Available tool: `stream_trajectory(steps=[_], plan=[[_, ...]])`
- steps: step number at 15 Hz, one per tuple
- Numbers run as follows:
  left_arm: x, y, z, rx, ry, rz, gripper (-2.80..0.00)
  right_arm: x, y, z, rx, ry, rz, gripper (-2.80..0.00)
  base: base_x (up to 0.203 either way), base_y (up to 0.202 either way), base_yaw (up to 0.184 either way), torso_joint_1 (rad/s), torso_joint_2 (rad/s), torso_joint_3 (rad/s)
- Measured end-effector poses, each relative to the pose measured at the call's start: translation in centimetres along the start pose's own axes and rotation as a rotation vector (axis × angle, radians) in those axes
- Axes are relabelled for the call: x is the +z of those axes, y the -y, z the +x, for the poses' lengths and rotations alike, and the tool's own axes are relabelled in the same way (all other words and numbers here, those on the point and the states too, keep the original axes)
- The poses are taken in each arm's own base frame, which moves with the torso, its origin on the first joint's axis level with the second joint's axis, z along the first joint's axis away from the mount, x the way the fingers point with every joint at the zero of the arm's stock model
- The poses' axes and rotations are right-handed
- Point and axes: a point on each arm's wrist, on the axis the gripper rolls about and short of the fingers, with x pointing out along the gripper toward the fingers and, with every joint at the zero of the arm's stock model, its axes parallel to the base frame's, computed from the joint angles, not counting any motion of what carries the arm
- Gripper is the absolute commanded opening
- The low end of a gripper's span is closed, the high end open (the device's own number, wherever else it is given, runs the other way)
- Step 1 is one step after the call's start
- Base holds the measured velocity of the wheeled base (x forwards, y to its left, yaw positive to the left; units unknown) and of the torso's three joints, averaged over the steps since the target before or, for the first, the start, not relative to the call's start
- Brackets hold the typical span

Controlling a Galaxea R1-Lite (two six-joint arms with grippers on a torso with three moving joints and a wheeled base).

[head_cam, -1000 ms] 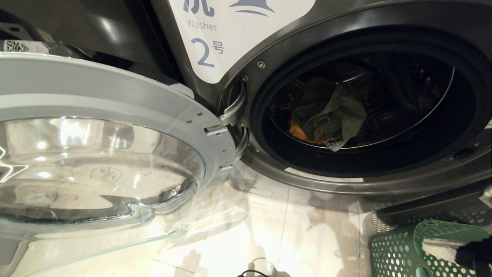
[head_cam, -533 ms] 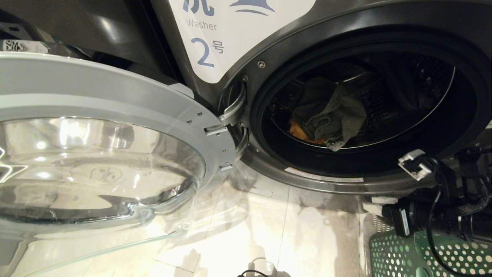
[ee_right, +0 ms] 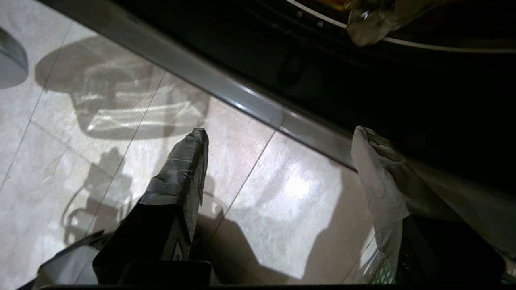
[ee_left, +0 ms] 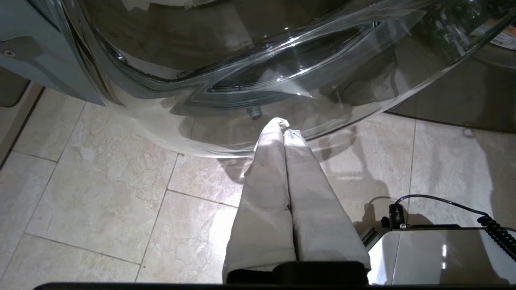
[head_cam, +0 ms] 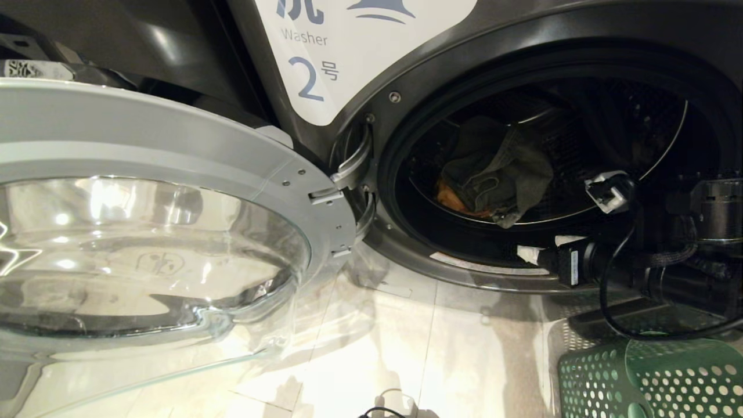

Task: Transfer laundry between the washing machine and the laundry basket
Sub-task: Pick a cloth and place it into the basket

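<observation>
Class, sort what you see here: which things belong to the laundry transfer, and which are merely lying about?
Job: washing machine, grey-green garment, yellow-orange garment, laundry basket, right gripper, open.
Lying about: coiled black cable, left gripper, parked.

Right pincer [ee_right: 278, 135] risen from basket [head_cam: 650, 377], opened.

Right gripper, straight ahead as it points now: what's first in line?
Probably the dark grey washing machine's lower door rim. The open right gripper points floorward just short of it; depth is unclear.
</observation>
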Motion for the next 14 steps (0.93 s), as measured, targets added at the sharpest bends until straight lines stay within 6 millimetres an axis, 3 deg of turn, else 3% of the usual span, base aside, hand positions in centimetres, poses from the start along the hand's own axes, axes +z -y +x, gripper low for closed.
stream_trajectory(steps=[3,9,14], plan=[[0.0,0.0,0.0,0.000,0.000,0.000,-2.80,0.2,-0.7,2.2,-0.071,0.118,-0.060,0.00,0.000,0.000,0.000,0.000,0.00,0.000],[0.0,0.0,0.0,0.000,0.000,0.000,-2.80,-1.5,-1.3,7.0,-0.161,0.174,-0.120,0.00,0.000,0.000,0.000,0.000,0.00,0.000],[0.0,0.0,0.0,0.000,0.000,0.000,-2.80,0.7,-0.6,11.6,-0.272,0.293,-0.141,0.00,0.000,0.000,0.000,0.000,0.00,0.000]])
